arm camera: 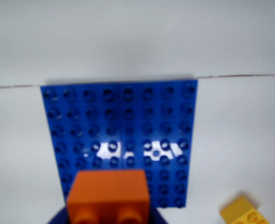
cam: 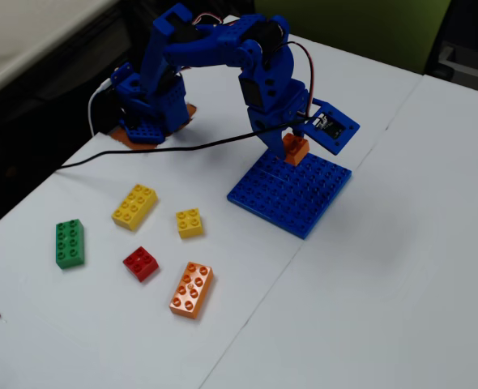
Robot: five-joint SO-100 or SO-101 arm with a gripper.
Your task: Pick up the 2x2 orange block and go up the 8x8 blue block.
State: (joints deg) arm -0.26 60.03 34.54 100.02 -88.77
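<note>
A: What is the gripper [cam: 294, 144] doing?

B: Its jaws are closed on the 2x2 orange block [cam: 295, 150], which hangs above the 8x8 blue block [cam: 292, 194], over the part of the plate nearest the arm. In the wrist view the orange block [arm camera: 108, 195] fills the bottom centre, two studs facing the lens, with the blue plate [arm camera: 121, 135] spread out behind it. The brick does not touch the plate but hovers a few centimetres above it.

A: How many loose bricks lie about?

B: Five in the fixed view: one green long brick [cam: 69, 242], one yellow long brick [cam: 134, 206], one small yellow square [cam: 189, 222], one small red square [cam: 141, 262] and one paler orange eight-stud brick [cam: 191, 288]. All sit to the left of the plate, well apart from it.

A: And room to move?

B: The plate lies along a seam between two white table [cam: 401, 267] sheets. The right side of the table is open. In the wrist view a yellow brick [arm camera: 244, 213] shows at the lower right corner, near the plate's edge but not touching. A black cable [cam: 142, 154] runs through the air from the camera on the gripper.
</note>
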